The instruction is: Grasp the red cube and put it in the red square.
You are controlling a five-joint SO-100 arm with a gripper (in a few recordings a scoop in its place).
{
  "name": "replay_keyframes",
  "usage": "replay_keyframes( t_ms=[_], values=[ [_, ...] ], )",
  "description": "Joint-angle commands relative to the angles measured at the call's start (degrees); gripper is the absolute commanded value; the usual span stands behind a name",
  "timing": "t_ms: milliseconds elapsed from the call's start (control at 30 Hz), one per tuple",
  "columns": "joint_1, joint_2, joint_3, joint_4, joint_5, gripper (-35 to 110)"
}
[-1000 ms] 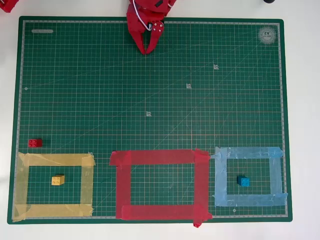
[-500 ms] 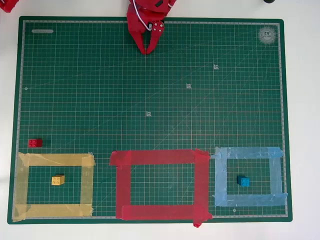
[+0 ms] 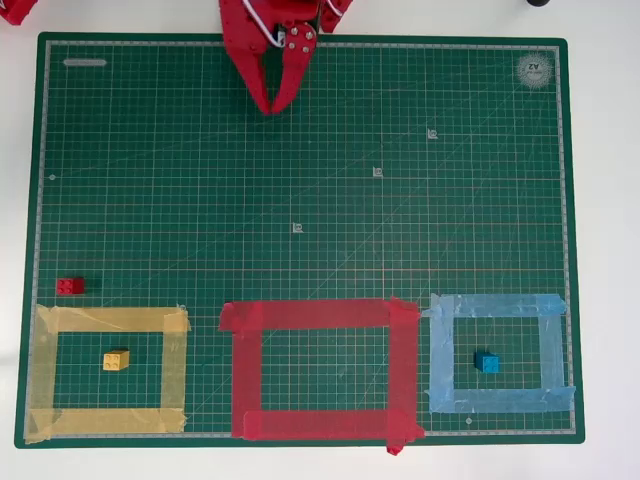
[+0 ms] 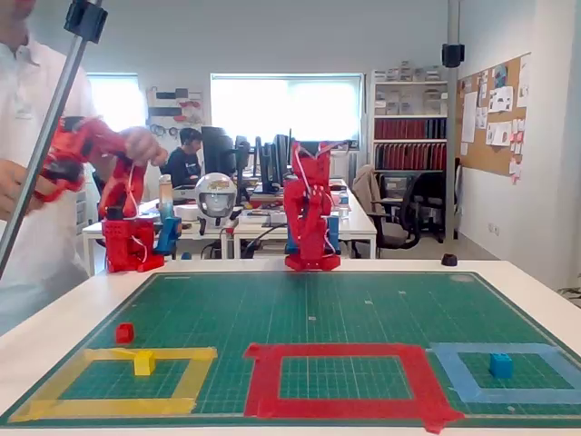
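Red square (image 3: pixel 318 369): lying at the near edge of the mat — a wide-tape rectangle, strips overlapping at the corners, bare green grid showing inside; nothing is sitting in it.
Neighbouring outlines: the yellow tape outline (image 3: pixel 107 372) is enclosing the yellow cube (image 3: pixel 116 360); the light-blue tape outline (image 3: pixel 499 352) is enclosing the blue cube (image 3: pixel 487 363).
Red cube (image 3: pixel 70 286): resting on the mat just beyond the yellow outline's far-left corner in the overhead view, well apart from its target; a small hard block, its top looking studded.
Mat (image 3: pixel 200 200): matte green cutting surface, printed with a fine grid.
Gripper (image 3: pixel 271 100): hanging at the far edge, jaws shut and carrying nothing.
Progress: judging from the layout, nothing is done — approach, grasp, carry and release are all remaining.
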Motion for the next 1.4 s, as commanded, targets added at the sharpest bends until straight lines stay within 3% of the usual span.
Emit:
replay_keyframes(
  t_ms=[0, 333, 467, 600, 700, 800, 967, 1067, 1367],
  values=[
    [6.5, -23.5, -29.5, -5.3, -0.5, -1],
    [19.2, -78.8, -87.3, -9.1, -0.4, -1],
    [22.6, -91.9, -93.8, -22.7, -0.4, -1],
    [24.7, -94.6, -85.6, -41.3, -0.4, -1],
    [25.3, -87.7, -67.7, -59.2, -0.4, -1],
    [25.4, -81.7, -58.0, -63.7, 0.8, -1],
    [25.3, -73.3, -38.8, -79.5, 2.1, -1],
    [25.5, -69.5, -32.6, -81.9, 2.2, -1],
    [28.4, -68.8, -16.8, -102.0, 3.0, 4]
  ],
)
